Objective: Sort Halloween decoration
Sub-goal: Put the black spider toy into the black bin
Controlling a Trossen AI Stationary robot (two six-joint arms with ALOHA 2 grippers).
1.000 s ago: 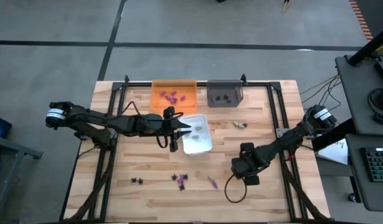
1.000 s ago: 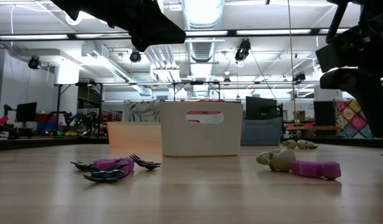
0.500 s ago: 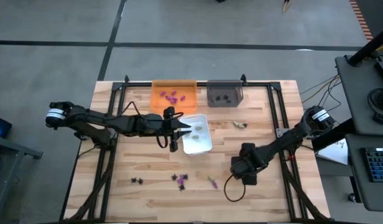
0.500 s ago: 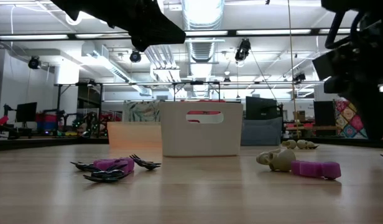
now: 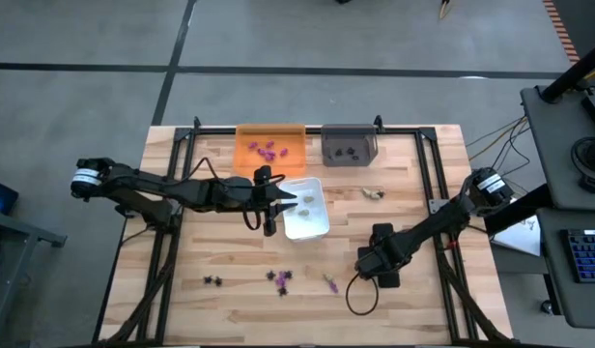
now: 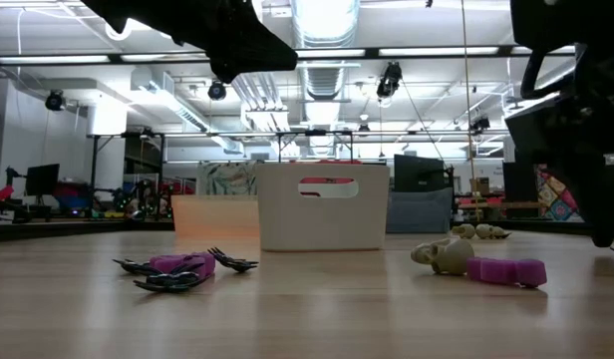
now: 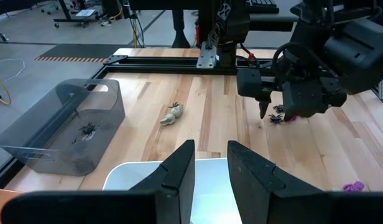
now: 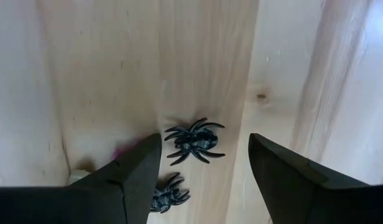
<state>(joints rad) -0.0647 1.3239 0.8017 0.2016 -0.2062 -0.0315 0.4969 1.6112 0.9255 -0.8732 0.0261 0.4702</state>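
Orange tray (image 5: 270, 143) holds purple pieces (image 5: 268, 150); grey tray (image 5: 349, 146) three black spiders (image 5: 347, 152); white tray (image 5: 306, 207) pale pieces (image 5: 308, 202). Right gripper (image 5: 363, 268) spread over a black spider (image 8: 194, 142) on the table (image 5: 413, 184); left gripper (image 5: 275, 203) narrowly parted, empty, at the white tray's edge.

A second black spider (image 8: 168, 197) sits half-hidden behind the right claw (image 8: 201, 163).

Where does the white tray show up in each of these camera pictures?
High view: the white tray lies mid-table.
Low view: at the centre, its handled wall facing the camera.
Left wrist view: close up, nearest the camera.
Right wrist view: not in it.
Shared landmark: the grey tray, in all but the right wrist view.
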